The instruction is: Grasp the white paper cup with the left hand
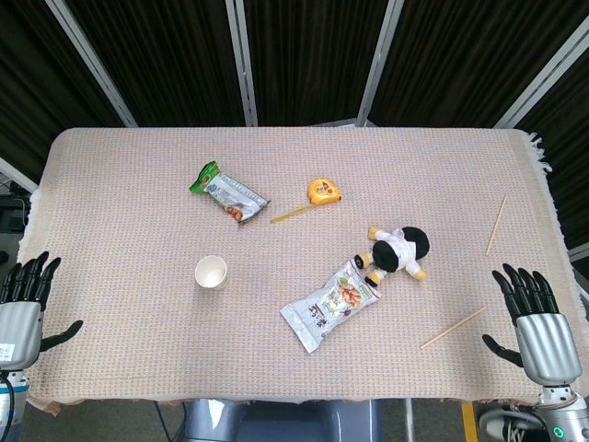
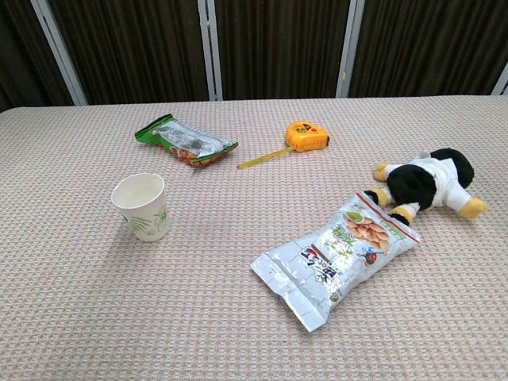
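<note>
The white paper cup (image 1: 211,273) stands upright on the table's left half, its mouth open upward; the chest view shows the cup (image 2: 142,206) with a green leaf print on its side. My left hand (image 1: 25,301) hangs at the table's near left corner, fingers spread, holding nothing, well left of the cup. At the near right corner my right hand (image 1: 534,318) is also spread and empty. Neither hand appears in the chest view.
A green snack packet (image 1: 228,191) lies behind the cup. An orange tape measure (image 1: 323,191) with its tape pulled out sits mid-table. A silver snack bag (image 1: 332,304) and a plush toy (image 1: 398,250) lie right of centre. Two wooden sticks (image 1: 454,327) rest at the right.
</note>
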{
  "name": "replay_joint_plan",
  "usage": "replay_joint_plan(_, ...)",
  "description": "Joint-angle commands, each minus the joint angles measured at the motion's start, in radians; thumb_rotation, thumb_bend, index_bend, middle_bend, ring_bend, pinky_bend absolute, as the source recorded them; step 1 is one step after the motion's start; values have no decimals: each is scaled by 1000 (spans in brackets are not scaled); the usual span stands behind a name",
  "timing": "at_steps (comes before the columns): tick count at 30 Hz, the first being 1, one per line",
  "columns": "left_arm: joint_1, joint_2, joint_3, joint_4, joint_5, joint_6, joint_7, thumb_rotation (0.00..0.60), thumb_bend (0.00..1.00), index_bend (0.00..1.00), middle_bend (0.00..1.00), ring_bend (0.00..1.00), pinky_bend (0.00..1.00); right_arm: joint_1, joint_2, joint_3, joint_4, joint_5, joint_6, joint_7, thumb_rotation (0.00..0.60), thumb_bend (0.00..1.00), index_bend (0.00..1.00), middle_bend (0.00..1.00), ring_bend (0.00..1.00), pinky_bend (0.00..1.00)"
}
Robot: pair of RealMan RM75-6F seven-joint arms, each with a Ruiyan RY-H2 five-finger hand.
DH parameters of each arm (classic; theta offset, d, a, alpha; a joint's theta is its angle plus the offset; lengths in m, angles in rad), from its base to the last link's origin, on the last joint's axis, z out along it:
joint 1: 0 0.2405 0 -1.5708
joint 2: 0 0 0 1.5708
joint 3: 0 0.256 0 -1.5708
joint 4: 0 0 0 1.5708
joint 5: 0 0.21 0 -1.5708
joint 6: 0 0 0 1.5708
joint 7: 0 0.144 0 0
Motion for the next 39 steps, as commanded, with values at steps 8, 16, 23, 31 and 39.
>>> replay_joint_plan(8,-4,5,0,-3,-8,-13,-1,600,56,0,0,0,0,1,4,1,-7,3,-7,-4,600,15,41,0,0,0)
replay_joint_plan(16,-17,-1,0,-5,-10,-32,23,600,54,0,0,0,0,2,6,0,-14,8,-18,-16,600,21,41,0,0,0)
replay_joint_plan(23,-52,9,-21,-50,-51,-92,63,600,55,0,0,0,0,4,13,-5,-18,9,-31,-12,600,23,41,0,0,0)
replay_joint_plan(31,-139,14,-70,-139,-110,-193,199,600,56,66,0,0,0,4,15,-10,-25,-4,-30,-14,600,25,41,0,0,0)
replay_joint_plan(39,-265,-42,-126,-226,-263,-327,422,600,54,154,0,0,0,6,19,-14,-27,-6,-40,-12,600,27,41,0,0,0)
